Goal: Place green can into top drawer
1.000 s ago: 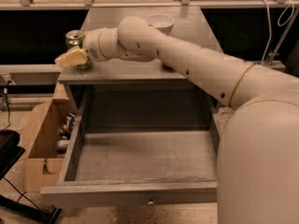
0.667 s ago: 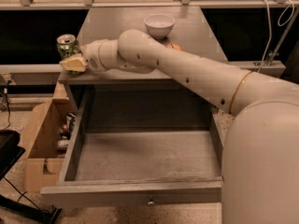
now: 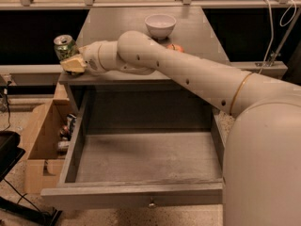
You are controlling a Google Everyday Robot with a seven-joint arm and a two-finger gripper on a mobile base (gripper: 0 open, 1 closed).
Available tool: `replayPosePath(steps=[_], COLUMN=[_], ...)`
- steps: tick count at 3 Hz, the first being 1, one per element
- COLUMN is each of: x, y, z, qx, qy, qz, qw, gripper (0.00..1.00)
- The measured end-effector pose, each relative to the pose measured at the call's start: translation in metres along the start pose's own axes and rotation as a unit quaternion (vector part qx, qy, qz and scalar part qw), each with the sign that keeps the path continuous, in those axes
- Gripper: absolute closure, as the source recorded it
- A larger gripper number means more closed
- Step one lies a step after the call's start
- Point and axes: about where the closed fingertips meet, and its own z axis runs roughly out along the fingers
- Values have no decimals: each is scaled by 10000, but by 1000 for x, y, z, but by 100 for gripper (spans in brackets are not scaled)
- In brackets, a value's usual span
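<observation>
One arm point(image 3: 188, 79) (white, jointed) reaches from your lower right across the table point(image 3: 202, 36) toward its front left corner. The gripper point(image 3: 73, 63), tan at its tip, sits at that corner, just above the table's edge. The green can point(image 3: 64, 46) leans to the left directly behind and above the gripper, touching it. You see its silver top and mottled label, while its base is hidden by the gripper. Whether the can rests on the table or is lifted off it cannot be told, but the gripper is clamped on the can.

The top drawer point(image 3: 141, 159) is pulled fully out below the table's front edge, with its grey floor bare. Its flat front panel lies nearest you and carries a small metal knob point(image 3: 151, 203) at the centre. The can is well apart from the drawer's interior, above and to the left of its back left corner.

Further back on the table a white bowl point(image 3: 160, 25) stands upright. A red apple point(image 3: 175, 47) lies just in front of it, partly hidden by the arm. On the floor left of the drawer is an open cardboard box point(image 3: 40, 140) (a few small items lie inside it, too small to name).
</observation>
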Motion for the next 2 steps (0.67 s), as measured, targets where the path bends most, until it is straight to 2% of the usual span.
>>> replayPosePath(steps=[1, 2], x=[-3, -41], y=[4, 28], z=[0, -19], qx=[-36, -299], qy=[-12, -171], qz=[-22, -302], qw=[10000, 9989], gripper=[100, 100])
